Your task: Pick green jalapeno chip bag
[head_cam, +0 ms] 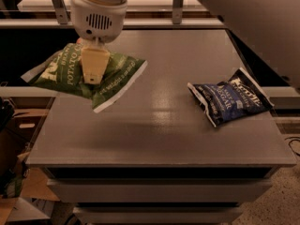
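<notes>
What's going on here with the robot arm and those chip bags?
The robot's gripper is clamped on the green jalapeno chip bag and holds it in the air over the left side of the grey table, clear of the surface. The dark blue chip bag lies flat on the table's right side, away from the gripper.

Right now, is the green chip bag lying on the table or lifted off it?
Lifted: the gripper is shut on the green jalapeno chip bag, which hangs above the table, its shadow below.
</notes>
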Controlling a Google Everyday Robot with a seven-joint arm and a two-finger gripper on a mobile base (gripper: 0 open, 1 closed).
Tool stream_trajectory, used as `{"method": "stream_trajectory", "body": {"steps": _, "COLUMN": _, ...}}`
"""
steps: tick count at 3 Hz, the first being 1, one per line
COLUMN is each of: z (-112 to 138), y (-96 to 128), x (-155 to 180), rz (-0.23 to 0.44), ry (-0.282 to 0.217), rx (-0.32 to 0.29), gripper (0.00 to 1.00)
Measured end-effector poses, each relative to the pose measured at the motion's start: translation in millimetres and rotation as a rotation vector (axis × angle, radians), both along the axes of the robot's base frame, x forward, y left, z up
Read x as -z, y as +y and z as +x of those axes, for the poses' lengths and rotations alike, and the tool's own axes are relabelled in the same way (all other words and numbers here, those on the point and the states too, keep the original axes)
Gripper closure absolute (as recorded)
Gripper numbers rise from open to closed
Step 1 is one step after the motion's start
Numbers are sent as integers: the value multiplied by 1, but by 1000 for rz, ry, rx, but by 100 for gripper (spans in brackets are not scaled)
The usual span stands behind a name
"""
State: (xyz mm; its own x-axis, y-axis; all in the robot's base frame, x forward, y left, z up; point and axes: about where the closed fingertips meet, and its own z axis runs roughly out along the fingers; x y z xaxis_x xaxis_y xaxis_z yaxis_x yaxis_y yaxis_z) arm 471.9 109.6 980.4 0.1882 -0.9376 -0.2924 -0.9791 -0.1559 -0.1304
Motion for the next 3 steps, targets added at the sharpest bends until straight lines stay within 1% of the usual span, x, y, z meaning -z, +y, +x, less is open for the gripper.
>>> {"method": "stream_trajectory", "body": {"steps": 1, "z": 4, "y": 1, "x": -12, "rz": 6, "ry": -21, "rx": -2, "gripper": 100}}
{"method": "stream_trajectory", "body": {"steps": 2, "z": 12, "y": 2, "x": -10, "rz": 10, "ry": -9, "rx": -8, "gripper": 100}}
{"method": "stream_trajectory", "body": {"steps": 3, "z": 21, "y": 2, "x": -1, "rz": 12, "ry": 18, "rx": -8, "gripper": 100}}
